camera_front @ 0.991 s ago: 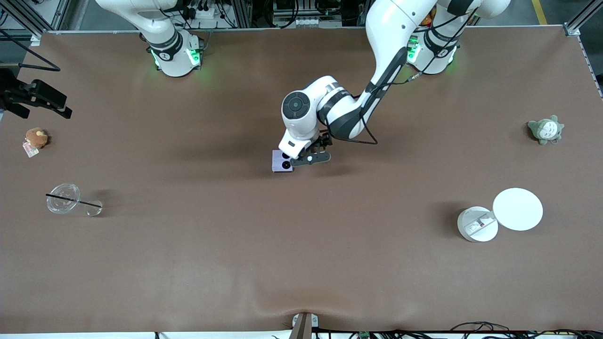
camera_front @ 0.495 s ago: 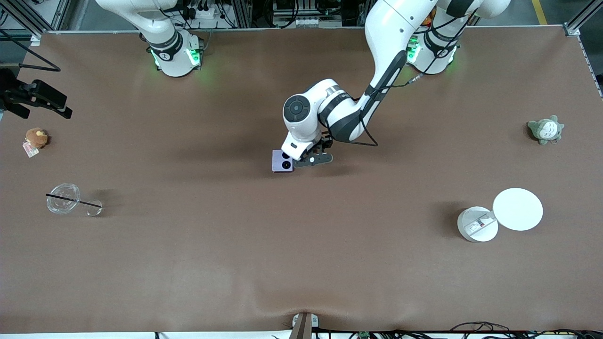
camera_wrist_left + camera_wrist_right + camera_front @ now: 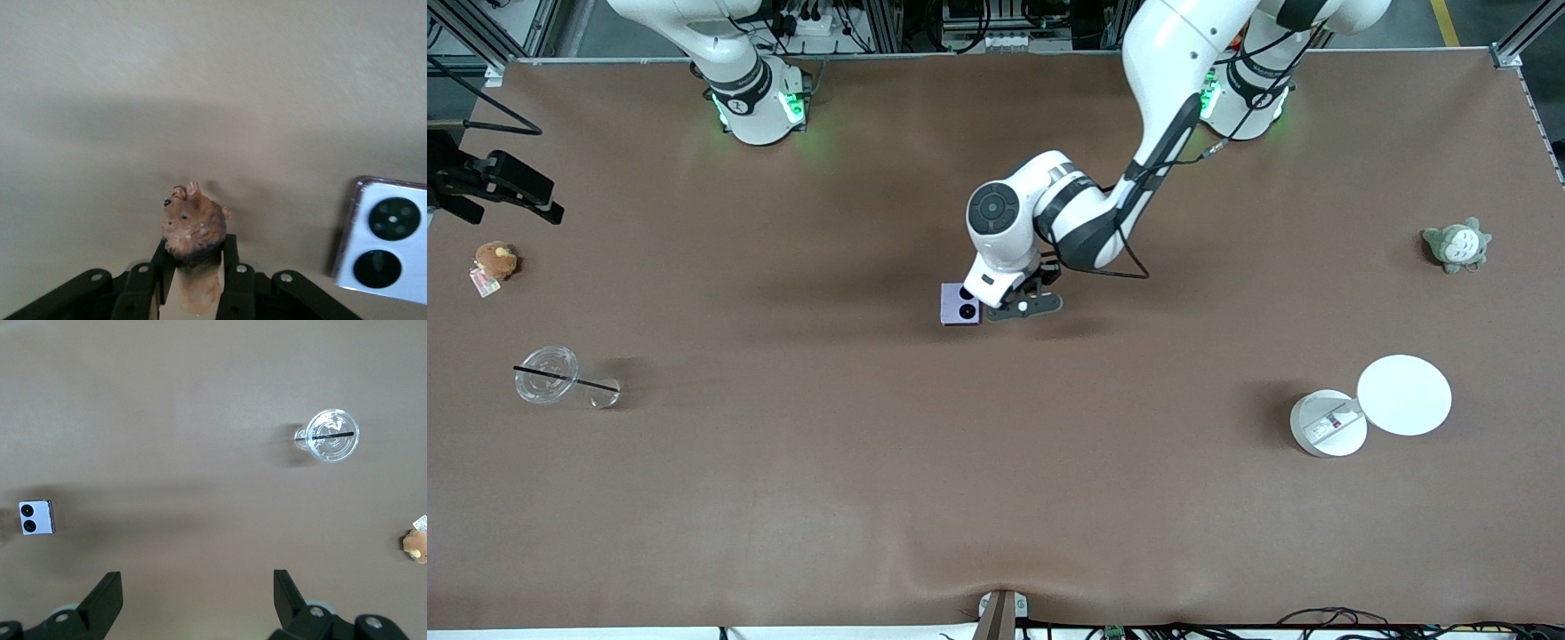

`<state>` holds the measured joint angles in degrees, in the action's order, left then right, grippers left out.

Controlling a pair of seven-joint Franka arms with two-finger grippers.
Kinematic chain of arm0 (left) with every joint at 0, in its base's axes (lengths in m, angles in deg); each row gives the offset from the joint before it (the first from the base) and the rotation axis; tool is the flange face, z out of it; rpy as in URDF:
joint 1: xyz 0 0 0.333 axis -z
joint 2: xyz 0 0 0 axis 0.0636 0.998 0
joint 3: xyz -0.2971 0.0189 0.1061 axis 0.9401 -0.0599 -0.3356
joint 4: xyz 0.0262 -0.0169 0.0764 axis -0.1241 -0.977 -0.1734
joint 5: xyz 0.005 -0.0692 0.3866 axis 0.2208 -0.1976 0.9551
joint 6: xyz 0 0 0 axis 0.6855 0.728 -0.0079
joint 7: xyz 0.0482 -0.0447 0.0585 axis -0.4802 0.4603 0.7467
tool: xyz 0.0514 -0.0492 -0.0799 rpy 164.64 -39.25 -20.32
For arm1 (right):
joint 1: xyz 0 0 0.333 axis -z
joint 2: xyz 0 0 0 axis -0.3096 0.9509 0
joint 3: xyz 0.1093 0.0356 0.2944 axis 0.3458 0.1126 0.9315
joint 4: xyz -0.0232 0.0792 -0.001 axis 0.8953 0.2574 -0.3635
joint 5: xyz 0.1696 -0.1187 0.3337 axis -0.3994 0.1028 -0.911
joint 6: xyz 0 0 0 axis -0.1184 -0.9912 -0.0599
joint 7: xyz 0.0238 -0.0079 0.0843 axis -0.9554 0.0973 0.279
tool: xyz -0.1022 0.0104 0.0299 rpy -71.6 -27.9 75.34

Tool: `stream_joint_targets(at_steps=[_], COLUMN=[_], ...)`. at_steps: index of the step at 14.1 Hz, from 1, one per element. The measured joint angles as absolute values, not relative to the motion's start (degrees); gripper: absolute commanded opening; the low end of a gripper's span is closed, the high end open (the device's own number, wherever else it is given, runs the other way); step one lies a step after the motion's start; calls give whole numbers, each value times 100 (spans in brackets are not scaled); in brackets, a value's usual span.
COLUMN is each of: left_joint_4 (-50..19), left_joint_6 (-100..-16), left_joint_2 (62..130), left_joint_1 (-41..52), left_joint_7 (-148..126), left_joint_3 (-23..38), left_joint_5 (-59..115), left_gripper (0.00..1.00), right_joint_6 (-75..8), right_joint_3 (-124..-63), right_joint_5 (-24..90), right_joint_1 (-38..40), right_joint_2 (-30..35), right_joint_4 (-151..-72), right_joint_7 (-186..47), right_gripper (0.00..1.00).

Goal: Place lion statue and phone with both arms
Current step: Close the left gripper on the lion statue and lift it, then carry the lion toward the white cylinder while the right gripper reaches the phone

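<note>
Lion statue (image 3: 193, 230): clamped between the black fingers (image 3: 235, 280) of the left gripper (image 3: 195, 283), head end protruding past the fingertips, low over the table (image 3: 996, 498) near mid-table. In the front view the figurine itself is hidden under the wrist. The jaws stand narrow, pressing the body from both sides.

Phone (image 3: 960, 304): lies flat on the table just beside the left gripper (image 3: 1024, 305), on the side toward the right arm's end, camera circles facing up. The right wrist view shows it (image 3: 36, 518) apart from the right gripper, with nothing resting on it.

Step in hand, as judged: securing the statue for a lift. The figurine is slender and held toward its rear, so a straight vertical rise appears advisable, with no sideways sweep that could knock the adjacent phone or twist the piece in the jaws. Grip depth looks shallow; slippage is the evident risk.

Left arm pose: reaches from its base at the table's top edge down to mid-table, elbow bent, wrist folded steeply downward.

Right arm: waiting. The right gripper (image 3: 197, 600) hangs high above the table at its own end, fingers wide apart and holding nothing; a clear cup with a straw (image 3: 331, 437) lies below it.
</note>
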<state>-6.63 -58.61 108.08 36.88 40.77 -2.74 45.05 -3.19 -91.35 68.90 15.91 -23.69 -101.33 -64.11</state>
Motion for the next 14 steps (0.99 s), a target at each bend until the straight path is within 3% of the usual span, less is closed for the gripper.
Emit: stream_joint_targets(at_steps=[6,14], left_joint_4=[-734,-890], left_joint_6=[-5310,-5290], left_joint_2=[10110,10052], left_joint_1=[2730,1644], left_joint_7=[2813,1424], left_joint_3=[-295,-307], left_joint_5=[4511,4678], left_gripper=[0,0], right_joint_6=[-212,-385], right_joint_3=[-9069,-9022], right_joint_5=[6882,6660], right_joint_1=[1244,13], right_joint_2=[-2094,-1353], right_joint_4=[-10132,-10131], right_joint_7=[-6419,-6317], right_gripper=[100,100])
